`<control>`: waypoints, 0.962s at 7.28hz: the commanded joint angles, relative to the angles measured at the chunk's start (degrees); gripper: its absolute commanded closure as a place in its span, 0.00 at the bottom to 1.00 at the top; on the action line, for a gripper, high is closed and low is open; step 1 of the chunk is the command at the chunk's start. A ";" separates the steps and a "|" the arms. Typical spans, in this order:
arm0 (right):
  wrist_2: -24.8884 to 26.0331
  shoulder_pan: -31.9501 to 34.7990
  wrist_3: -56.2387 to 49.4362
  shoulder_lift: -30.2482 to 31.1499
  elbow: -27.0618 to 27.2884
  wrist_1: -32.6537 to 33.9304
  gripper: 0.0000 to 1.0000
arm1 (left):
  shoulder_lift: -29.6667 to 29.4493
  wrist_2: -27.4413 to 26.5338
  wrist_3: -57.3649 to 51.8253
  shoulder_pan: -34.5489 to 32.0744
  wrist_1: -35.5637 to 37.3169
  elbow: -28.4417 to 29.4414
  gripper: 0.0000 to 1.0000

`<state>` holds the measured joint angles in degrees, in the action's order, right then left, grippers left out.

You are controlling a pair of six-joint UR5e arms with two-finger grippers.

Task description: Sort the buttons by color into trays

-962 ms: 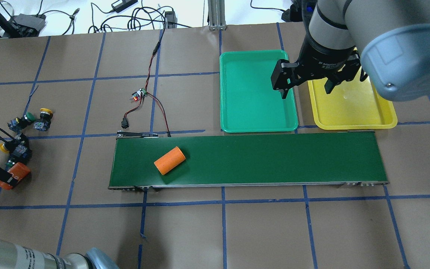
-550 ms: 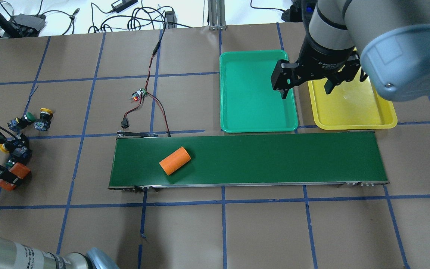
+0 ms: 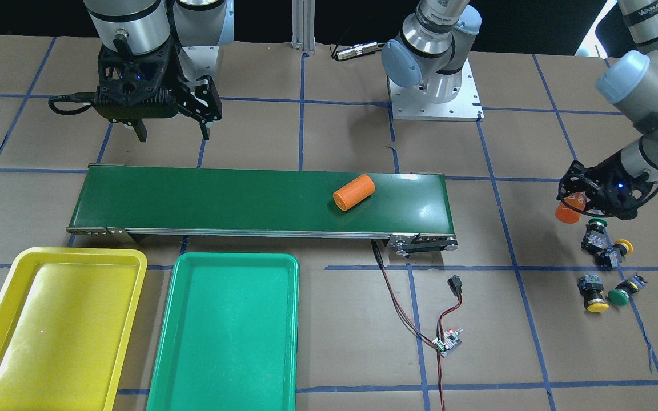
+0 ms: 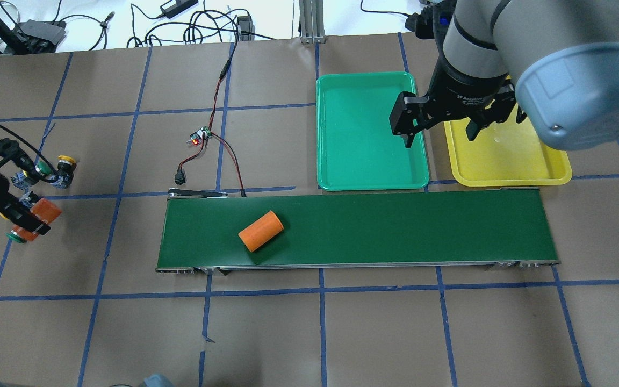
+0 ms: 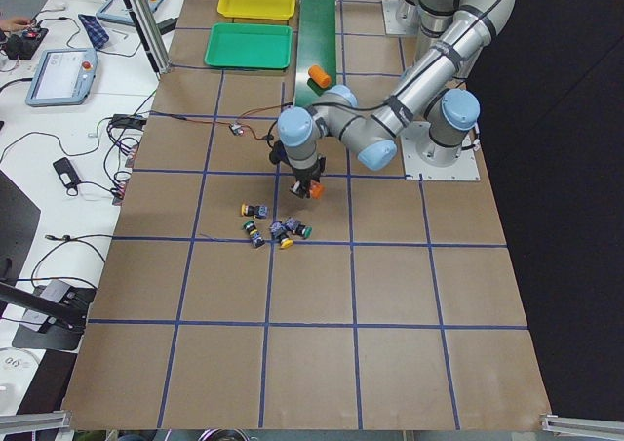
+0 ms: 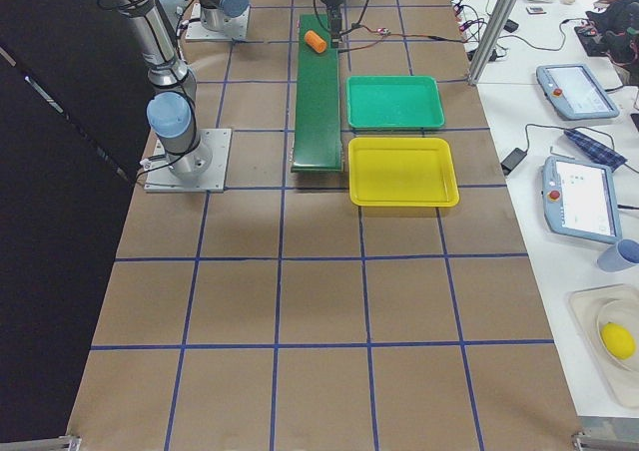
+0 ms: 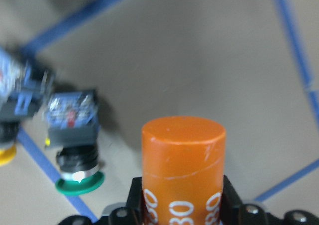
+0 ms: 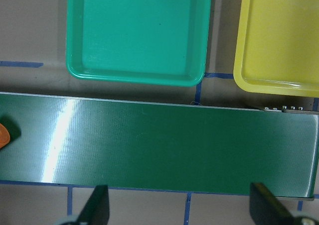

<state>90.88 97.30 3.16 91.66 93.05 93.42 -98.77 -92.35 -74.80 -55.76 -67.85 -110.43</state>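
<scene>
A: What has the left claw (image 3: 574,201) got?

B: Its fingers are clamped on an orange cylinder (image 7: 183,165), not a button. The right claw (image 4: 438,131) hangs agape with nothing in it, the green tray (image 4: 363,161) on one side of it and the yellow tray (image 4: 508,166) on the other.

A: So what is the step?

B: Likely clearing the cylinder off, perhaps to the belt (image 4: 395,226), where a second cylinder (image 4: 260,231) lies. It should travel high and firmly gripped, because the buttons (image 3: 609,258) sit just below and beside the left claw. A low swing could scatter them.

A: How do they lie?

B: On their sides, it seems, long axis running from body to cap. The nearest green button (image 3: 595,224), just under the claw, points its cap toward the robot. The farther yellow button (image 3: 594,306) points its cap away from the claw.
</scene>
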 commanded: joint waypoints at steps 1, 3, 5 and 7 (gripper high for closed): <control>0.00 0.00 0.00 0.01 0.11 0.01 0.00 | 4.37 2.95 0.70 -16.67 -1.85 1.17 1.00; 0.00 0.17 0.00 0.18 0.03 0.09 0.00 | 5.69 3.05 7.19 -28.56 -1.33 0.30 1.00; 0.00 0.00 -0.09 0.18 0.11 0.09 0.00 | 5.18 2.71 18.77 -34.65 -1.32 -0.40 0.83; 0.00 0.00 -0.09 0.27 0.11 0.01 0.00 | 4.98 2.62 25.66 -36.70 -1.33 -2.93 0.00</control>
<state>90.88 97.32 3.09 91.90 93.16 93.46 -93.99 -89.67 -52.66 -91.12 -69.26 -111.49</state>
